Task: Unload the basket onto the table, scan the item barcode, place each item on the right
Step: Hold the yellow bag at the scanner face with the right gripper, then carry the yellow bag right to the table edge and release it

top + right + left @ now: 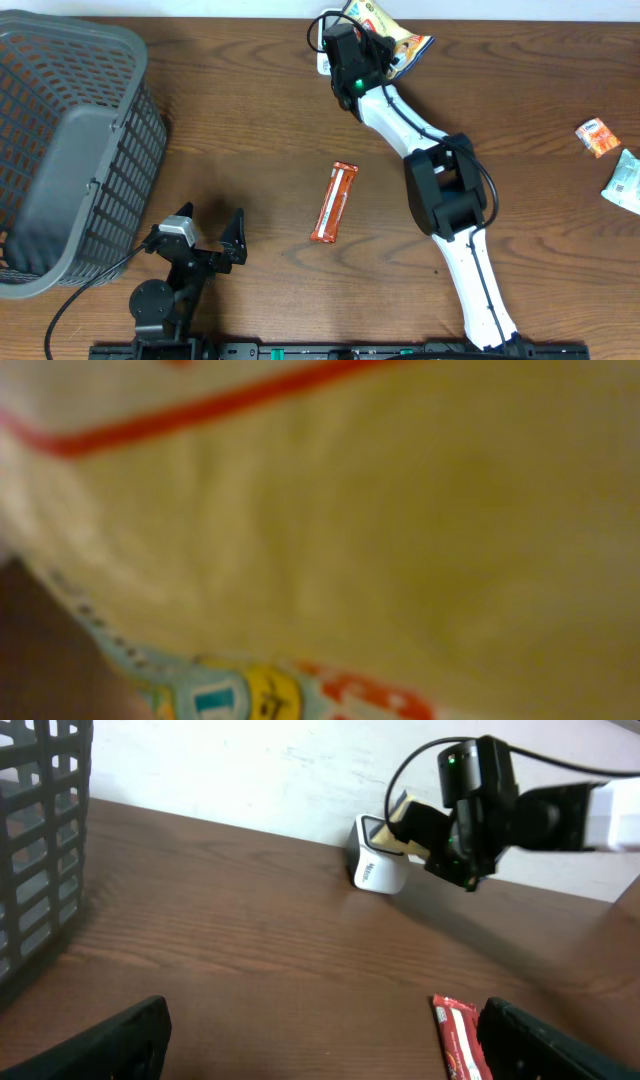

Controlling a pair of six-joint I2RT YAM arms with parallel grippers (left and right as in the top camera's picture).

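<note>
Now my right jaws pinch the snack packet (400, 38) close at the white scanner (375, 868), presumably to show its barcode; left jaws gape wide, empty.

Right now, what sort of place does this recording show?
Probably a mock shop checkout on a wooden table: a grey shopping basket, a white barcode scanner with a snack packet held at it, and an orange snack bar.

No legible text; print on yellow packet (402, 38) and white scanner (376, 870) too blurred
</note>
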